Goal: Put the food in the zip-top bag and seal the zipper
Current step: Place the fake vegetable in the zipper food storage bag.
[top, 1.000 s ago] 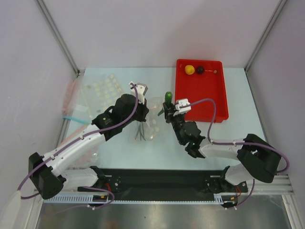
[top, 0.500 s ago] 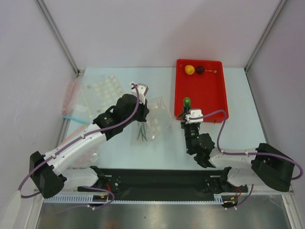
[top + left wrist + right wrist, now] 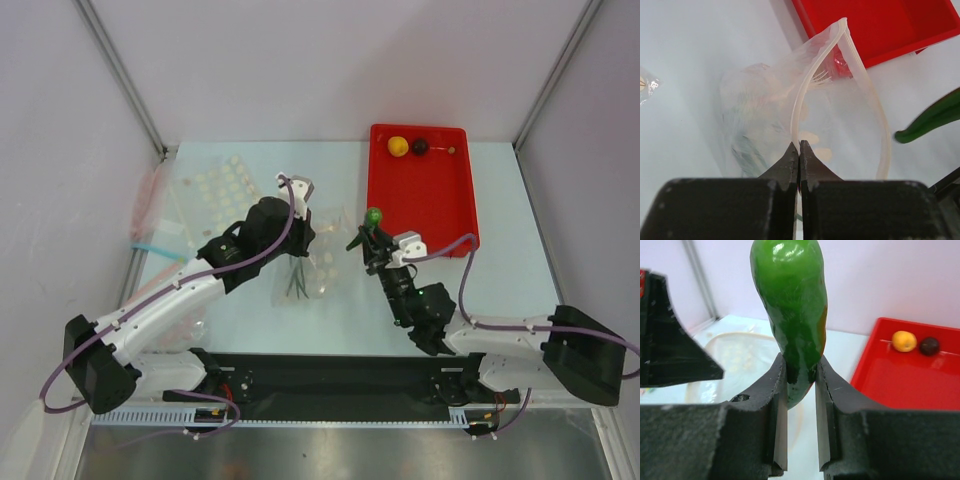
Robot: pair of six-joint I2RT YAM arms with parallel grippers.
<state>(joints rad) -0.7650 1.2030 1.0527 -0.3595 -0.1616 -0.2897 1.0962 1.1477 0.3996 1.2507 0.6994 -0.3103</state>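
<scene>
1. The table point(image 3: 500, 270) is pale blue-white, closed in by plain white walls, with metal posts at its far corners.
2. A red tray point(image 3: 430, 210) sits at the far right of the table. A yellow ball point(image 3: 397, 146) and a dark maroon ball point(image 3: 421, 146) lie side by side in the tray's far left corner.
3. The zip-top bag point(image 3: 318, 262) lies mid-table, just left of the tray, with thin green stalks point(image 3: 296, 281) inside at its near end.
4. My left gripper point(image 3: 799, 150) has its fingers pressed together on the rim of the bag's mouth, which stands open in a loop towards the tray.
5. My right gripper point(image 3: 800, 372) is clamped on the lower part of the green chili point(image 3: 792, 305), off the table between the bag and the tray's near left corner.
6. The chili's long axis runs crosswise to my fingers, its thick rounded end up, its thin tip aimed down towards the bag's open mouth.
7. A flatter dotted bag point(image 3: 215, 185) lies towards the far left corner.
</scene>
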